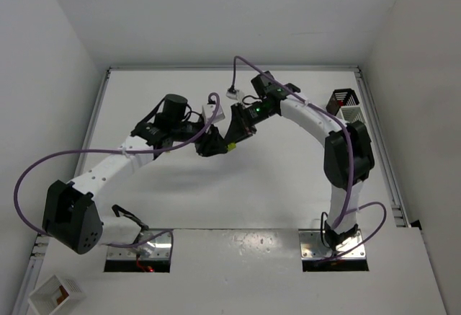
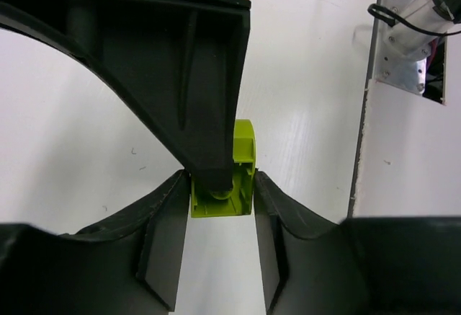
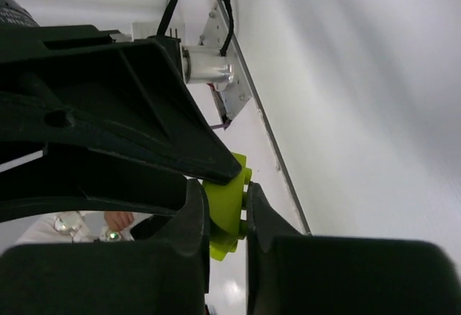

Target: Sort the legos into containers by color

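Observation:
A lime lego (image 1: pixel 231 145) hangs above the table's middle, gripped from one side. In the left wrist view the lime lego (image 2: pixel 241 178) sits hollow side up between my left gripper's (image 2: pixel 221 185) fingertips, which are opening around it. A finger of the right gripper covers part of it from above. In the right wrist view my right gripper (image 3: pixel 225 210) is shut on the same lime lego (image 3: pixel 225 207), studs against one finger. From above, the left gripper (image 1: pixel 216 144) and right gripper (image 1: pixel 238 133) meet tip to tip. Two slatted containers (image 1: pixel 341 100) (image 1: pixel 354 116) stand at the far right edge.
A white square box (image 1: pixel 56 295) lies at the near left corner, off the table top. Purple cables (image 1: pixel 43 163) loop off both arms. The raised table rim (image 1: pixel 378 142) runs along the right side, close to the containers.

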{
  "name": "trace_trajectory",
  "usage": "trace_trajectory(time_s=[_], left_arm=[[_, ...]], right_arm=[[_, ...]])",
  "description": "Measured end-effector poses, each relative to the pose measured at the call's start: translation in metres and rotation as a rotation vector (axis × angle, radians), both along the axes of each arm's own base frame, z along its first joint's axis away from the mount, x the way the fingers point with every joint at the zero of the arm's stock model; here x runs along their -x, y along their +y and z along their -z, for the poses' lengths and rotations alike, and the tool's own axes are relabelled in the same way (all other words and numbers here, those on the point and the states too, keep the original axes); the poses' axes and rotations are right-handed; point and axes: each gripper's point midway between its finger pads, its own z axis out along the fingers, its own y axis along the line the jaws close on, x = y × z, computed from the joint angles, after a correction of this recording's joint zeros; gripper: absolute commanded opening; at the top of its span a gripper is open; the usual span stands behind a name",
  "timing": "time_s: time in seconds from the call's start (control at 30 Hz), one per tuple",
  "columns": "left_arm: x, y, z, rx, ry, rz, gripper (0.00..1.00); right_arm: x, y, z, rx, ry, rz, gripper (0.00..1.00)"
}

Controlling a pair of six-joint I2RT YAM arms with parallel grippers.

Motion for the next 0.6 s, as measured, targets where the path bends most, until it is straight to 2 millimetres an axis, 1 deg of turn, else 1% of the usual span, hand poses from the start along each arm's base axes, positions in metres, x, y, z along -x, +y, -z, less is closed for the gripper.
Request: trace_trajectory(time_s=[0.03, 0.07, 0.1, 0.13, 0.17, 0.23, 0.3, 0.33, 0.4, 0.5, 0.6], left_arm=[[0.000, 0.000, 0.000, -0.003, -0.001, -0.003, 0.57], [-0.001, 0.000, 0.000, -0.005, -0.004, -0.008, 0.61], [-0.002, 0.000, 0.000, -0.006, -0.006, -0.015, 0.69], [-0.004, 0.001, 0.000, -0.009, -0.007, -0.027, 0.99], [-0.005, 0.002, -0.001, -0.013, -0.015, -0.034, 1.00], [-0.007, 0.007, -0.003, -0.011, -0.004, -0.064, 1.00], [-0.013, 0.016, -0.008, -0.008, -0.005, -0.110, 1.00], [-0.017, 0.023, -0.011, -0.007, -0.012, -0.141, 1.00], [-0.026, 0.037, -0.015, -0.018, -0.018, -0.212, 1.00], [-0.039, 0.056, -0.020, -0.052, -0.020, -0.309, 1.00], [-0.051, 0.076, -0.023, -0.077, -0.020, -0.397, 1.00]], right_arm=[[-0.001, -0.001, 0.000, 0.000, 0.002, 0.004, 0.00], [-0.003, -0.002, 0.002, -0.001, -0.006, 0.007, 0.00], [-0.004, -0.005, 0.004, 0.002, -0.013, 0.013, 0.00], [-0.005, -0.008, 0.007, 0.012, -0.018, 0.019, 0.00], [-0.007, -0.012, 0.009, 0.026, -0.026, 0.030, 0.00], [-0.019, -0.028, 0.011, 0.050, -0.046, 0.076, 0.00], [-0.039, -0.054, 0.007, 0.061, -0.069, 0.152, 0.00], [-0.052, -0.072, 0.005, 0.069, -0.081, 0.203, 0.00], [-0.079, -0.118, 0.005, 0.104, -0.107, 0.320, 0.00], [-0.116, -0.197, 0.006, 0.214, -0.162, 0.505, 0.00], [-0.144, -0.280, -0.003, 0.386, -0.276, 0.663, 0.00]])
